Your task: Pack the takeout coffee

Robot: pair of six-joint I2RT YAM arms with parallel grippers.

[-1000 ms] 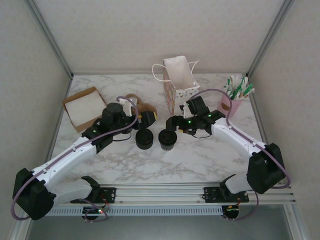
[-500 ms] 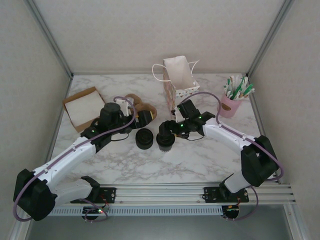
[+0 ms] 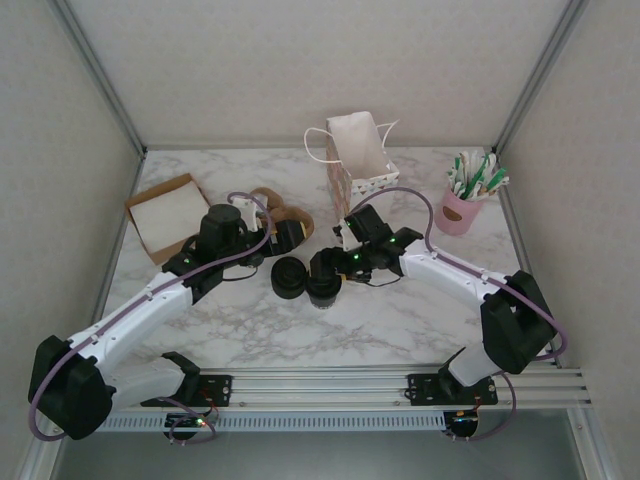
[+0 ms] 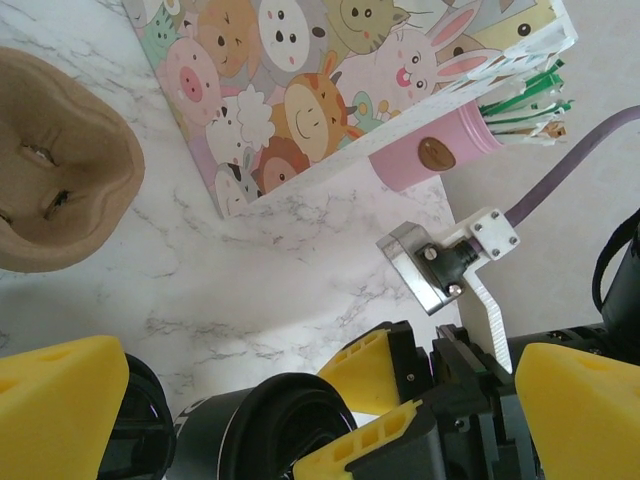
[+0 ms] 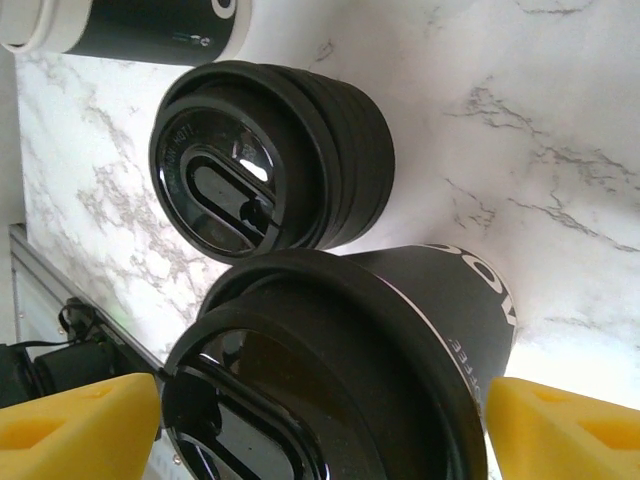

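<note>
- Since a second ago, my right gripper (image 5: 325, 420) is bringing the takeout coffee (image 5: 330, 370) leftward and toward the near edge. It is now sitting just beside the pile of lids (image 5: 270, 160) rather than apart from it. My left arm is hardly shifting.
- My right pads (image 5: 70, 425) are pressing on opposite sides of the cup just under the lid's rim, so I am holding it in a wide grip.
- I am judging the cup to be light. Its paper wall is looking soft enough to dent under a hard squeeze, and the glossy plastic lid is looking slippery and liable to pop off.
- I am thinking the best hold is on the wall right below the rim, where the lid is stiffening the paper.
- My left gripper (image 3: 288, 238) is hanging spread wide with nothing in it, beyond the lids and near the brown cardboard tray (image 4: 60, 170).
- The animal-print paper bag (image 3: 355, 160) is standing open behind the cup, near but not touching.
- A stack of nested cups (image 5: 150, 25) is standing past the lids.
- The cup's base is being cut off in my wrist view and my arm is covering part of it from above. I cannot tell whether it is resting on the table (image 3: 400, 320), tilting, or holding any liquid.
</note>
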